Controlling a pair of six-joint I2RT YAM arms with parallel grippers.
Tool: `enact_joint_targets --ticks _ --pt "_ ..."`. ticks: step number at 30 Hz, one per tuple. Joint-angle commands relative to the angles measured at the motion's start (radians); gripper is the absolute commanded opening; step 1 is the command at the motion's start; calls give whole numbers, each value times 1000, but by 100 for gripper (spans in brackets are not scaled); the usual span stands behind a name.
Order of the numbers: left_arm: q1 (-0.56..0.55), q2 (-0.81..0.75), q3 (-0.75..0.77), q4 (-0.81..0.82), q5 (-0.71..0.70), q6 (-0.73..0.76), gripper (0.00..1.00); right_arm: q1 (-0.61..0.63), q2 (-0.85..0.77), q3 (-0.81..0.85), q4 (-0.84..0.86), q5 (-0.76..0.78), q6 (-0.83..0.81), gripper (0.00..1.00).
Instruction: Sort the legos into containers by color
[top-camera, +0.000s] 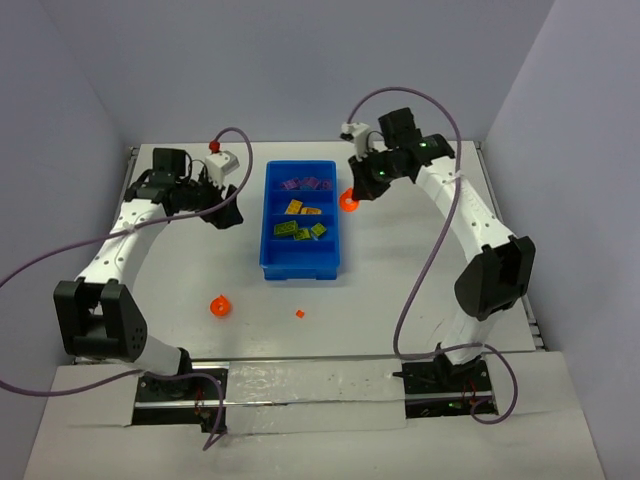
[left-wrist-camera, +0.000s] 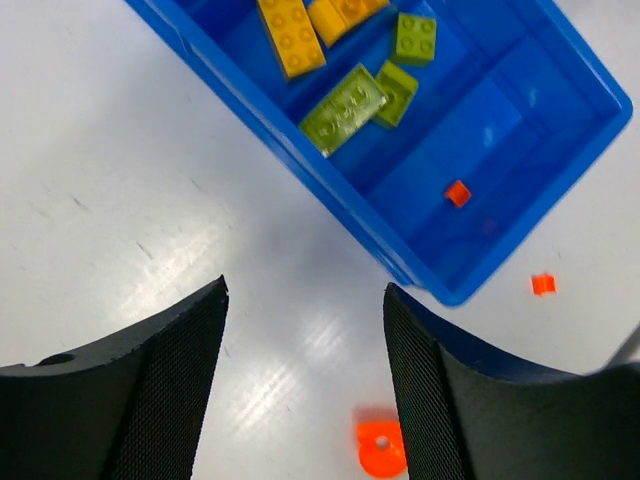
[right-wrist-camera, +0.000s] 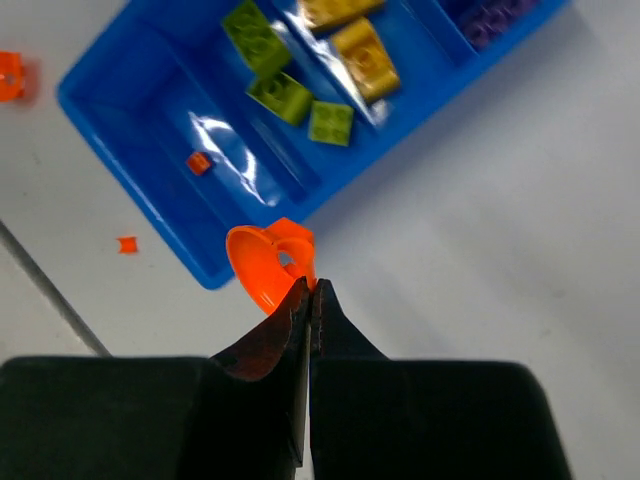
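- Blue tray (top-camera: 300, 272) is seen mid-desk between the two arms, with four compartments in a row from far to near.
- Farthest compartment: purple legos (top-camera: 305, 184). Next: yellow legos (top-camera: 303, 209). Third: lime green legos (top-camera: 303, 232); three are counted in the left wrist view, all solid bricks. Nearest: one tiny orange piece (left-wrist-camera: 457, 193).
- Round orange lego (right-wrist-camera: 265, 262) is pinched by its rim in the right gripper (right-wrist-camera: 310, 290), jaws clenched on it. It is held just beside the tray's right wall.
- Second round orange lego (top-camera: 219, 306) is noted on the white desk (top-camera: 260, 330), left of the tray's near end. A small orange piece (top-camera: 299, 314) lies apart from it, near that same end.
- Left gripper (left-wrist-camera: 305, 370) is held over the desk beside the tray's left wall, jaws released, nothing between them.
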Motion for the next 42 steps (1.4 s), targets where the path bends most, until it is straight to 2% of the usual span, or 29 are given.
enact_joint_targets --ticks 1,2,4,5,10,16,29,33,39,42 --pt "66 -69 -36 -142 65 55 74 124 40 41 30 76 -14 0" --pt "82 -73 -45 -160 78 61 80 144 44 39 35 81 -25 0" --pt "133 -86 -72 -207 133 94 97 192 38 9 63 102 -58 0" --pt "163 -91 -80 -230 152 102 99 207 33 -7 74 115 -72 0" --pt "236 -135 -157 -271 196 95 99 285 8 -117 152 204 -143 0" --pt "244 -165 -242 -333 174 165 97 317 61 -152 198 254 -171 0" --pt "293 -44 -228 -447 112 356 91 344 143 -146 181 275 -225 2" --pt "296 -21 -239 -456 88 396 91 355 141 -173 177 289 -250 8" --pt "302 14 -273 -432 56 420 89 364 144 -194 179 305 -262 29" --pt "302 28 -282 -423 42 433 88 367 148 -192 173 302 -267 35"
